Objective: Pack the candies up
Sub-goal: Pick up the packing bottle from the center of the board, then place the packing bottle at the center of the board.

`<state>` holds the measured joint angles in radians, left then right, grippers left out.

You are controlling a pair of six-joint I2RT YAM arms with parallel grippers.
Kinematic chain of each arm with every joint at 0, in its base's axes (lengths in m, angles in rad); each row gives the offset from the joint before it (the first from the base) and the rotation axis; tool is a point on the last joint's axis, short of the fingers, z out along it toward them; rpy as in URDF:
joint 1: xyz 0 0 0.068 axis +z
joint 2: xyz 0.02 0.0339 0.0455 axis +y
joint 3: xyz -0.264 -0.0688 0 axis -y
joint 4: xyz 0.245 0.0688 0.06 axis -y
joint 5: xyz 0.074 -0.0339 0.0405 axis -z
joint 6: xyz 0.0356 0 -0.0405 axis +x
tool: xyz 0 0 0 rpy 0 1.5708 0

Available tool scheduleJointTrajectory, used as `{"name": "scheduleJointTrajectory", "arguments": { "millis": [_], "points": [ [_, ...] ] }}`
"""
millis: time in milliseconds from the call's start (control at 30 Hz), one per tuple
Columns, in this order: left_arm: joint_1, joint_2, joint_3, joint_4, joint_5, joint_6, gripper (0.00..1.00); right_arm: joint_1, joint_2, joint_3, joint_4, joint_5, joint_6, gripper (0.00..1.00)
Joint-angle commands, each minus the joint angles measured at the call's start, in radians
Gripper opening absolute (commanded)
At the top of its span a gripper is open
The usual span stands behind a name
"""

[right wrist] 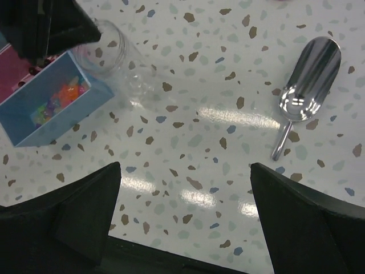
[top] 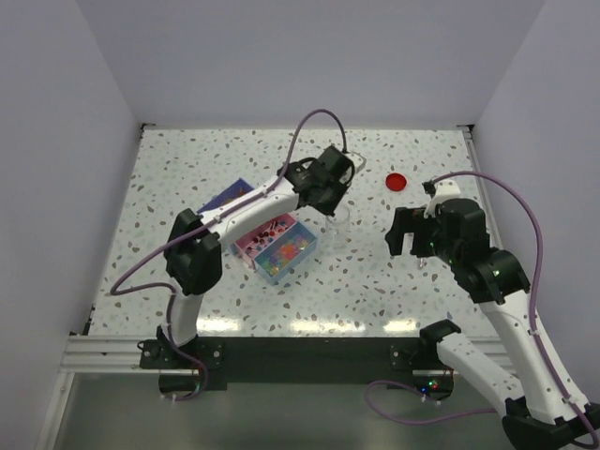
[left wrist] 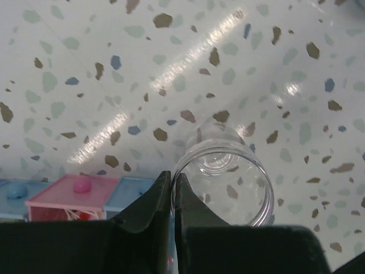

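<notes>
Left end effector (top: 333,206) is out over the middle of the bench (top: 187,169), pinched down on a clear jar (top: 338,225). Tucked beside its arm sit a pink box (top: 253,239) and a blue box (top: 307,242), and the candies (top: 281,251) show as bright specks inside them. A red lid (top: 397,181) lies apart, further back and to the right. The right end effector (top: 411,248) hangs high over the bench, spread wide and holding nothing. Over to the left wrist: jaws all but closed, the jar's rim caught between them, the jar's mouth turned up at the camera, the pink box at lower left. Right wrist now: jaws far apart over bare bench, a metal scoop (right wrist: 308,74) lying to the right. At upper left more candies heap in the blue box, just beside the jar.
</notes>
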<state>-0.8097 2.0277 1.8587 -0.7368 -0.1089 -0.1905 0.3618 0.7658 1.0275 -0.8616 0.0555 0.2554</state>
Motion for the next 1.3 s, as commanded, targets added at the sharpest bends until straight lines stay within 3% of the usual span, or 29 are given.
{"name": "scheduleJointTrajectory", "arguments": {
  "millis": [0,200,600,900,1233,1267],
  "points": [
    [-0.086,-0.116,-0.062,-0.076,-0.043,-0.004,0.0,0.003,0.003,-0.003,0.01,0.096,0.042,0.99],
    [-0.181,-0.188,-0.185,-0.056,-0.103,-0.066,0.0,0.003,-0.005,-0.03,0.036,0.138,0.053,0.99],
    [-0.183,-0.244,-0.351,0.062,-0.183,-0.099,0.0,0.003,-0.036,-0.101,0.081,0.141,0.053,0.99],
    [-0.183,-0.273,-0.398,0.082,-0.132,-0.125,0.14,0.003,-0.045,-0.132,0.095,0.124,0.056,0.99],
    [-0.181,-0.369,-0.397,0.062,-0.117,-0.147,0.52,0.003,0.033,-0.072,0.122,0.066,0.005,0.99],
    [-0.18,-0.38,-0.38,0.054,-0.123,-0.147,0.62,0.003,0.047,-0.063,0.121,0.07,0.002,0.99]
  ]
}}
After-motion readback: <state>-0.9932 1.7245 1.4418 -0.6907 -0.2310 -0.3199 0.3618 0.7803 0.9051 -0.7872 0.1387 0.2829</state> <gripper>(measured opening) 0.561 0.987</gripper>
